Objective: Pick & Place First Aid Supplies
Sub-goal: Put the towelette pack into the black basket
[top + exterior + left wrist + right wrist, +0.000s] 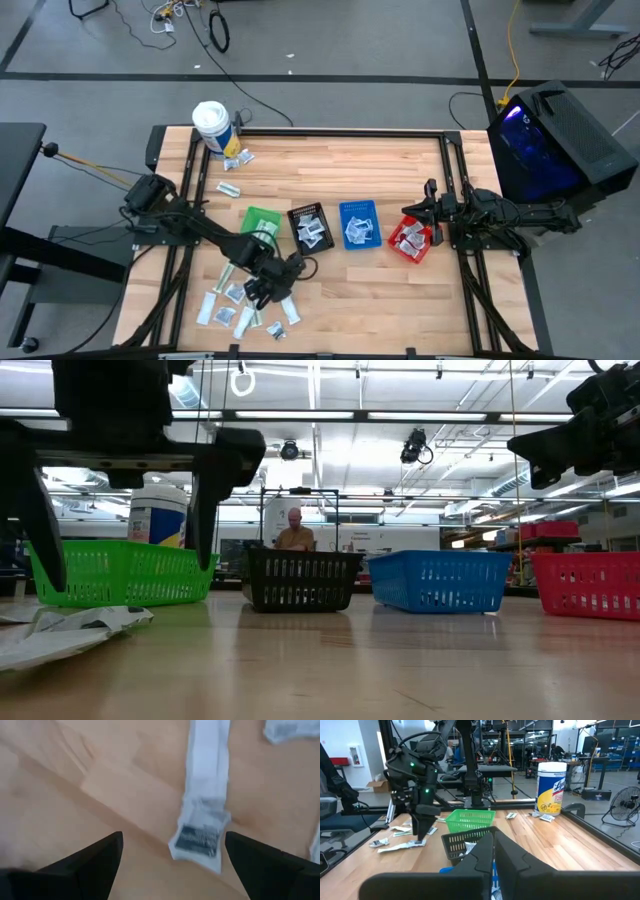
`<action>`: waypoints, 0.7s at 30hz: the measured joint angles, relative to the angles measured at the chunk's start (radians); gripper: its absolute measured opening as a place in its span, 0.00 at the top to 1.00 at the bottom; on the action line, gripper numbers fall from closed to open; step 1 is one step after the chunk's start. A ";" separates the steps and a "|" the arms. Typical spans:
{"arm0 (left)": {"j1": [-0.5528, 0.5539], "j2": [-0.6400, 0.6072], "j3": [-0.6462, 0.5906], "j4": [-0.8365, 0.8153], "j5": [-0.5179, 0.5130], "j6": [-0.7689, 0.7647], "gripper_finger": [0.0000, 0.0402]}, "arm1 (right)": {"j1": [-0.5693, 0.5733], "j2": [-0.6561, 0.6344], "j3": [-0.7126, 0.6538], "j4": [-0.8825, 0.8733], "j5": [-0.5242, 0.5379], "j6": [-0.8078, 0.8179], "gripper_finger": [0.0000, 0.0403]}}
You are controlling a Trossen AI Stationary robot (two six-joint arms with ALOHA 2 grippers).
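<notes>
Several small white and silvery sachets (238, 305) lie flat on the wooden table near its front left. My left gripper (264, 290) hangs open just above them, pointing steeply down. In the left wrist view its fingers (100, 862) stand on either side of a printed sachet (197, 840) at the end of a long white strip packet (207, 765), and touch neither. My right gripper (418, 212) waits shut and level at the table's right, beside the red bin (412, 240).
Green (262, 222), black (310, 228), blue (358, 224) and red bins stand in a row across the table's middle, with sachets inside. A white tub (212, 128) stands at the far left, with a few more sachets (235, 160) by it.
</notes>
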 joint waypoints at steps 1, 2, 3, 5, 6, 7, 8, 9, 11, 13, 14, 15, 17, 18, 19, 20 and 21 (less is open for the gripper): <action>0.004 0.001 0.006 -0.024 0.001 0.000 0.10 | 0.000 0.000 0.000 0.000 0.000 0.000 0.94; 0.006 0.001 0.015 -0.051 0.001 0.000 0.10 | 0.000 0.000 0.000 0.000 0.000 0.000 0.94; 0.008 0.001 0.026 -0.075 0.001 0.000 0.10 | 0.000 0.000 0.000 0.000 0.000 0.000 0.94; 0.008 0.001 0.044 -0.096 0.001 -0.010 0.10 | 0.000 0.000 0.000 0.000 0.000 0.000 0.94; 0.008 0.001 0.049 -0.097 0.001 -0.022 0.10 | 0.000 0.000 0.000 0.000 0.000 0.000 0.94; 0.008 0.001 0.054 -0.101 0.002 -0.032 0.10 | 0.000 0.000 0.000 0.000 0.000 0.000 0.94; 0.007 0.001 0.059 -0.104 0.004 -0.047 0.10 | 0.000 0.000 0.000 0.000 0.000 0.000 0.94; 0.005 0.006 0.068 -0.105 0.008 -0.053 0.10 | 0.000 0.000 0.000 0.000 0.000 0.000 0.94; -0.002 0.020 0.085 -0.109 0.019 -0.067 0.10 | 0.000 0.000 0.000 0.000 0.000 0.000 0.94; -0.010 0.033 0.094 -0.127 0.026 -0.072 0.10 | 0.000 0.000 0.000 0.000 0.000 0.000 0.94; -0.013 0.041 0.097 -0.128 0.030 -0.072 0.10 | 0.000 0.000 0.000 0.000 0.000 0.000 0.94; -0.016 0.050 0.098 -0.124 0.034 -0.072 0.10 | 0.000 0.000 0.000 0.000 0.000 0.000 0.94; -0.024 0.067 0.098 -0.139 0.034 -0.073 0.10 | 0.000 0.000 0.000 0.000 0.000 0.000 0.94; -0.027 0.078 0.098 -0.134 0.025 -0.075 0.10 | 0.000 0.000 0.000 0.000 0.000 0.000 0.94; -0.031 0.091 0.098 -0.132 0.000 -0.082 0.10 | 0.000 0.000 0.000 0.000 0.000 0.000 0.94; -0.034 0.102 0.098 -0.135 -0.029 -0.102 0.10 | 0.000 0.000 0.000 0.000 0.000 0.000 0.94; -0.035 0.111 0.098 -0.136 -0.047 -0.117 0.10 | 0.000 0.000 0.000 0.000 0.000 0.000 0.94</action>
